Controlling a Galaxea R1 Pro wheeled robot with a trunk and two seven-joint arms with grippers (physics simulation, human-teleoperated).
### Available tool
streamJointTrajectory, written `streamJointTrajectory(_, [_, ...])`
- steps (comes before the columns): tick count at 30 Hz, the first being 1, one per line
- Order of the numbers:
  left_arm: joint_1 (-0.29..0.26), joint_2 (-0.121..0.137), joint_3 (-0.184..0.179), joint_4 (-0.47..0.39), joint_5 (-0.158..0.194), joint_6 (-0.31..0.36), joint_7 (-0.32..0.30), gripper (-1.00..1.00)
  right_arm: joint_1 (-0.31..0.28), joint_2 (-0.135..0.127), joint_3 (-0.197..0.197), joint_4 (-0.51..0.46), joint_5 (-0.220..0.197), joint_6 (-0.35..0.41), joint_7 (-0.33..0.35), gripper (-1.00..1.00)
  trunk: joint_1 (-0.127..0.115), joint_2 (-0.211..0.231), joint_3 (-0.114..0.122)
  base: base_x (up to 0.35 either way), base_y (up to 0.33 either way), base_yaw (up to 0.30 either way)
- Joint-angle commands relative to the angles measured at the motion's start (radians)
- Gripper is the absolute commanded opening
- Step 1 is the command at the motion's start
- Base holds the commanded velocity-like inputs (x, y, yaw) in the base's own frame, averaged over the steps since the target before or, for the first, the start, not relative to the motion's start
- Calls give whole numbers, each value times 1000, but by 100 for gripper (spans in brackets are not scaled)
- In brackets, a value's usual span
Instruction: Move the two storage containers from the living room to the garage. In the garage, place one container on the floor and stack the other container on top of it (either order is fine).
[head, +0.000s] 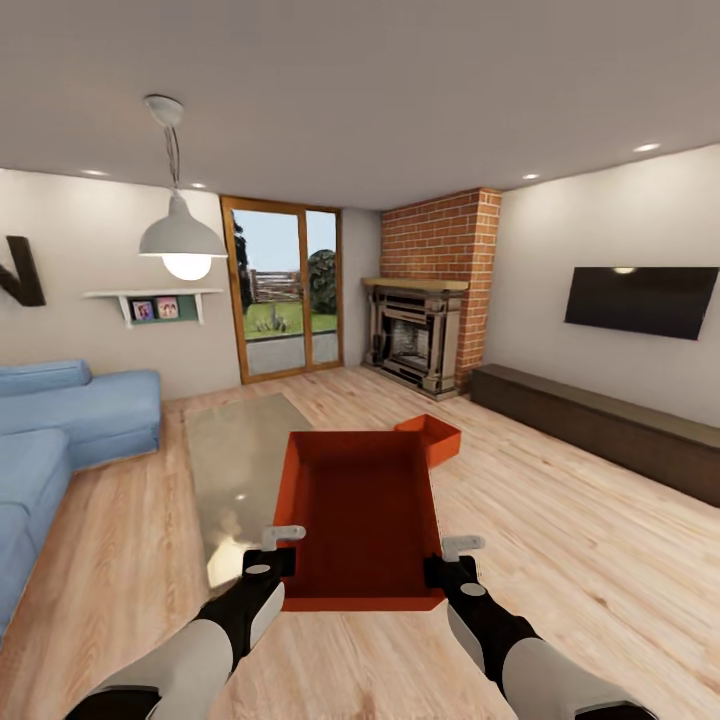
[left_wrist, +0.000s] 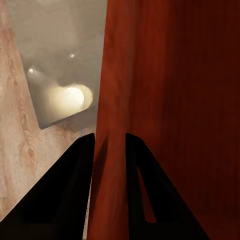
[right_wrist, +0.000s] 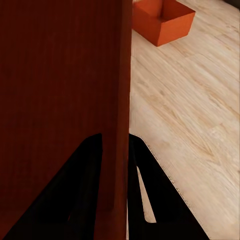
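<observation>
holding one of the storage containers (head: 362, 520) up in front of the robot right now, in the living room. left gripper (head: 283, 548) is on the bin's left wall near the front corner, and the left wrist view shows its two dark fingers (left_wrist: 65, 200) straddling that thin orange-red wall, one inside and one outside, closed down to about the wall's thickness. right gripper (head: 452, 558) does the same on the right wall: in the right wrist view the fingers (right_wrist: 145, 195) sit on either side of the wall edge, pinched on it.

the held bin is tipped a bit so you look straight into its open inside, and it hangs over the edge of the glass table (head: 235, 450) and the wood-plank floor (head: 560, 540). the glass reflects the pendant lamp (head: 182, 240) as a bright blob in the left wrist view.

second container (head: 432, 438) sits on the floor just past the far right corner of the held one, toward the brick fireplace (head: 430, 300). it also shows in the right wrist view (right_wrist: 164, 20), well apart from the gripper.

blue sofa (head: 60, 430) on the left, glass doors (head: 285, 290) at the back, tv (head: 640, 300) on the right wall.
</observation>
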Motion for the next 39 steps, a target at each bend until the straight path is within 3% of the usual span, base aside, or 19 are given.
streamJointTrajectory(1, [-1,0,44,-2,-19,5,10,-100,-1,0,-12,-1,3,-2,-6,-100,0,-1,-2,-303,-79,267])
streamJointTrajectory(23, [-1,0,43,-1,-19,5,10,-100,-1,0,-12,-1,3,1,-6,-100,0,-1,-2,-293,-71,267])
streamJointTrajectory(39, [-1,0,43,-2,-19,5,10,-100,-1,0,-12,-1,3,1,-6,-100,0,-1,-2,-12,-1,268])
